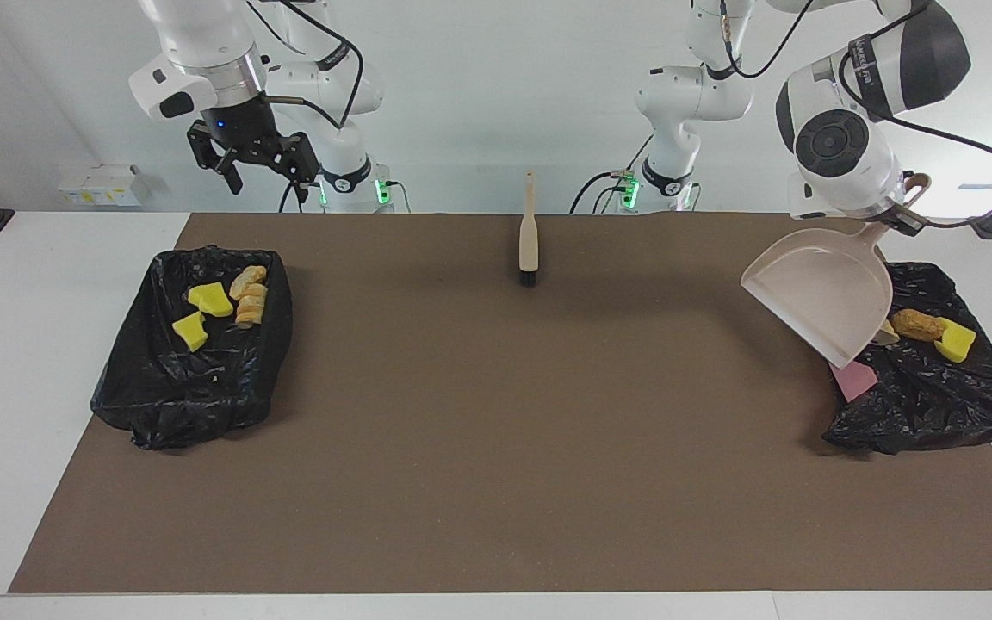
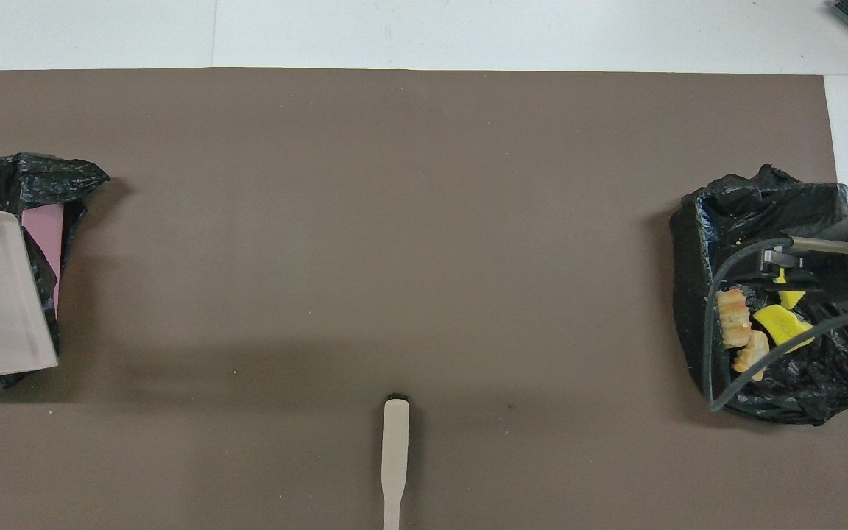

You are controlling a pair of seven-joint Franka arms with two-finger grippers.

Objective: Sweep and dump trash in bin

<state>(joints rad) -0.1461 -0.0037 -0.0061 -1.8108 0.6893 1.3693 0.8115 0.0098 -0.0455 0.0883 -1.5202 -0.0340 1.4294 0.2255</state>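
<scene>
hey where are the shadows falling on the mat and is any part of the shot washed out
Facing view: a soft shadow lies on the brown mat beneath the raised dustpan; the background beside the left arm is blown out bright. Overhead view: a broad faint shadow band crosses the mat.

No text can be read anywhere; the left arm (image 1: 871, 52) bears only illegible lettering
</scene>
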